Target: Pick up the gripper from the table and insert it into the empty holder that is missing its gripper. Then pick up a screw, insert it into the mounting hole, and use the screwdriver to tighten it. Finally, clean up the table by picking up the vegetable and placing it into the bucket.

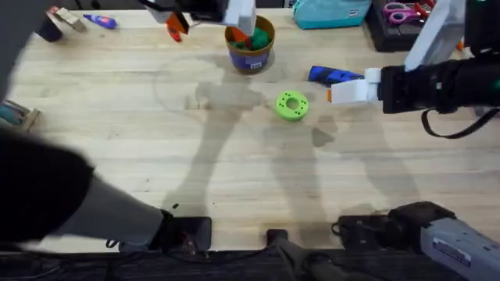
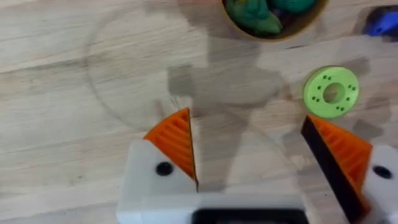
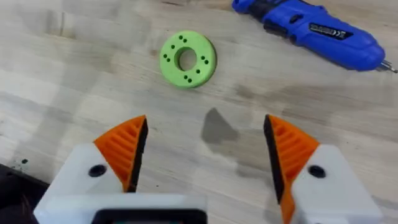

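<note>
**Two pincers spread and empty above the wooden table**

Both pincers stand wide apart with nothing between their orange ribbed pads. The left pincer [image 2: 249, 155] hangs over bare wood, its pads [image 2: 174, 140] well apart; in the overhead view it sits at the far side of the table, just left of the bucket [image 1: 250, 47], with an orange pad [image 1: 176, 27] showing. The right pincer [image 3: 202, 152] is likewise spread, its pads [image 3: 124, 146] apart over the wood; seen from above, its white body [image 1: 355, 87] reaches in from the right side, pointing left.

Nearest the right pincer lies the flat green ring [image 1: 292, 105], flat on the table just to the left of its tip, pierced with small holes around a central opening. The same ring [image 2: 331, 91] lies beyond the left pincer's pad in the left wrist view, and it also shows in the right wrist view [image 3: 188, 59]. A blue electric screwdriver [image 3: 311, 34] lies on the wood just beyond the ring, on the far side of the right pincer; from above it sits [image 1: 332, 75] between the bucket and the right arm.

The bucket, a small orange-brown tub with a blue band, stands upright at the far middle of the table [image 1: 117, 140]. Green vegetable pieces [image 2: 252, 15] lie inside it.
</note>
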Motion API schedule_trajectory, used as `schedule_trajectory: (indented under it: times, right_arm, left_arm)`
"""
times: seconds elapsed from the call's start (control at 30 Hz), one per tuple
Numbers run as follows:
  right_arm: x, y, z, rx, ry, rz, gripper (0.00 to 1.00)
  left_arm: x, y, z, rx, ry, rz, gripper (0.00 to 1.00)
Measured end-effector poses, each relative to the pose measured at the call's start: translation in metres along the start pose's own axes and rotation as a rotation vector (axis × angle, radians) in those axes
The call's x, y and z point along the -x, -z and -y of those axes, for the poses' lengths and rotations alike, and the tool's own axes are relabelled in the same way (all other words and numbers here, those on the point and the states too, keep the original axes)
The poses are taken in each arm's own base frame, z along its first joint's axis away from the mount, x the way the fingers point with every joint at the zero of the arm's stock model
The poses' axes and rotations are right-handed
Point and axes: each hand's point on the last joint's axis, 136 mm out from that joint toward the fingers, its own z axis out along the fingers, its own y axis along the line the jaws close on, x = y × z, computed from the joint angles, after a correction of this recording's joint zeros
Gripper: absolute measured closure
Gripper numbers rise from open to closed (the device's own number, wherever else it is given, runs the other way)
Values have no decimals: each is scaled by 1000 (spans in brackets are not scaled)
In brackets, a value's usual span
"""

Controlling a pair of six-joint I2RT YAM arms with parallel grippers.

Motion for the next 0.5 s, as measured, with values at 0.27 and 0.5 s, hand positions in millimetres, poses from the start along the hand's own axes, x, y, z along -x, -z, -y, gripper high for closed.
schedule_trajectory:
  times: [0.27, 0.5]
  right_arm:
    - [0, 0, 0, 0, 0, -1, 16]
    - [0, 0, 0, 0, 0, -1, 16]
  left_arm:
    - [-61, 6, -14, 19, 46, 4, 14]
    - [-113, -16, -21, 25, 77, -59, 14]
